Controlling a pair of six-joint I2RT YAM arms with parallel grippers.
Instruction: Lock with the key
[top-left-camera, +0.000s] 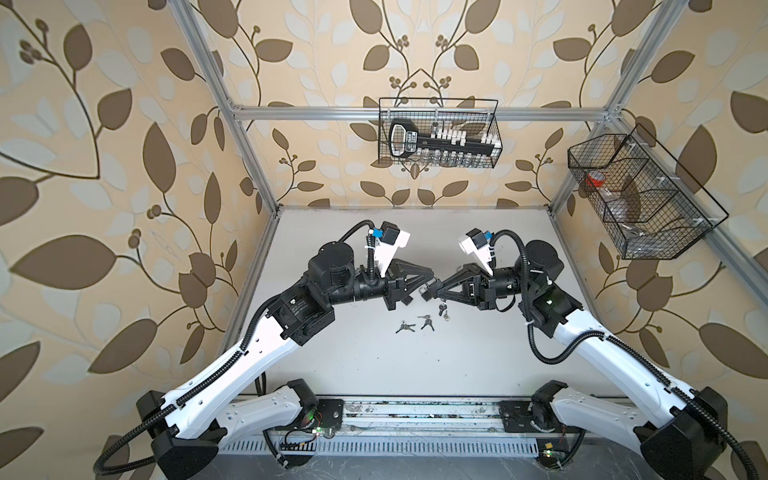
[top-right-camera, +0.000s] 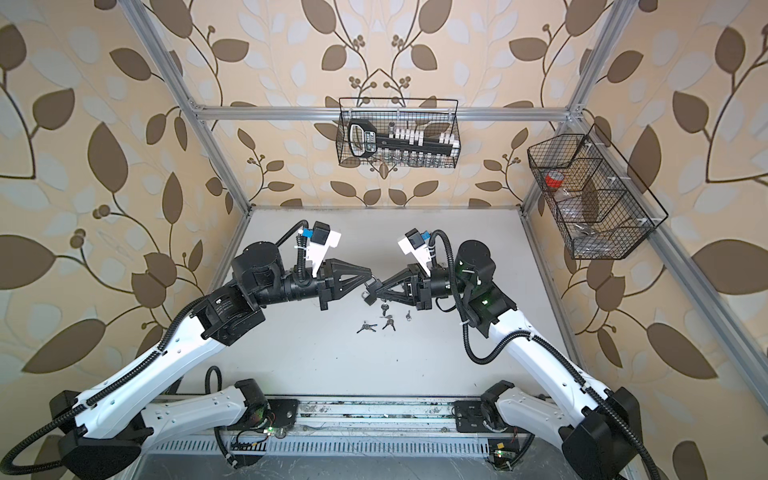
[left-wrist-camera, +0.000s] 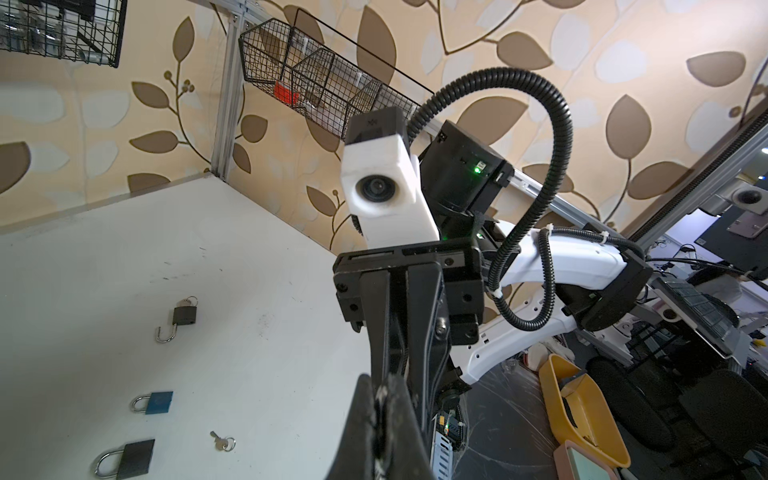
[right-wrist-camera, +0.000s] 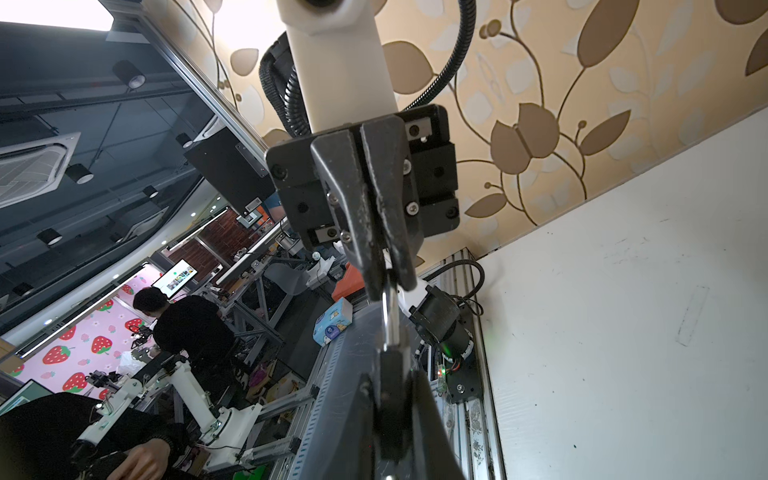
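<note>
Two pincers are meeting tip to tip above the middle of the counter (top-left-camera: 374, 374). The right pincer (right-wrist-camera: 392, 390) is clamping the dark body of one padlock (right-wrist-camera: 390, 370). The left pincer (right-wrist-camera: 386, 282) is pinching shut on a silver piece (right-wrist-camera: 390, 316) sticking out of that body; whether it is shackle or key is not showing clearly. The held padlock is hanging clear of the surface, well apart from every counter edge. Bare counter is lying open between the pincers and the front rail (top-left-camera: 415, 409), and more is lying open toward the back wall. Three small clusters of keys (top-left-camera: 426, 322) are lying just in front of the pincers in both top views. The left wrist view is showing three more padlocks resting on the counter: one open black padlock (left-wrist-camera: 183, 316) with its shackle swung out, one blue padlock (left-wrist-camera: 158, 402) and one second black padlock (left-wrist-camera: 129, 457). One loose key (left-wrist-camera: 222, 442) is lying near them. Two wire baskets are hanging on the frame (top-left-camera: 311, 113), the back basket (top-left-camera: 436, 99) over the far edge and the side basket (top-left-camera: 665, 241) over the right edge.
</note>
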